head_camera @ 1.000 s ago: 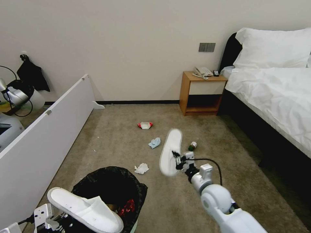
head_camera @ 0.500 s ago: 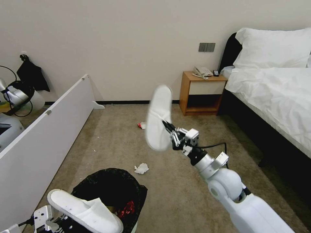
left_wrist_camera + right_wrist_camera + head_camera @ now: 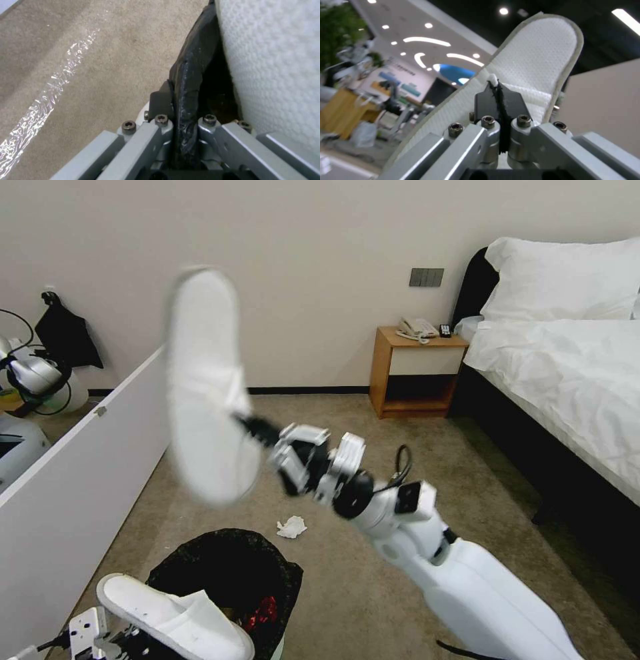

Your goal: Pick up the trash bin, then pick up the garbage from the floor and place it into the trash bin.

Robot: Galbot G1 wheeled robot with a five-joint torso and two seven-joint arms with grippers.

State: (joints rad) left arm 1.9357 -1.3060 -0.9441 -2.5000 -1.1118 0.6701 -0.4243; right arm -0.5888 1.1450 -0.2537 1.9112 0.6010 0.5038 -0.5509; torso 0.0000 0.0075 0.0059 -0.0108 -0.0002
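The right gripper (image 3: 257,430) is up in the air, pinched tight on the strap of a white slipper (image 3: 207,387), which hangs almost upright with its top facing us. It sits at about eleven o'clock from the arm's elbow, above the carpet (image 3: 347,593) and higher than the bin (image 3: 227,573). In the right wrist view the two black pads (image 3: 486,100) are pressed together on the slipper's band.

Down at seven o'clock in the head view, the left gripper (image 3: 181,125) is clamped on the bin's black-bagged rim. A second slipper (image 3: 173,617) lies across the bin's mouth, something red (image 3: 263,607) showing inside beside it.

A crumpled white tissue (image 3: 291,527) lies on the carpet at about one o'clock from the bin.
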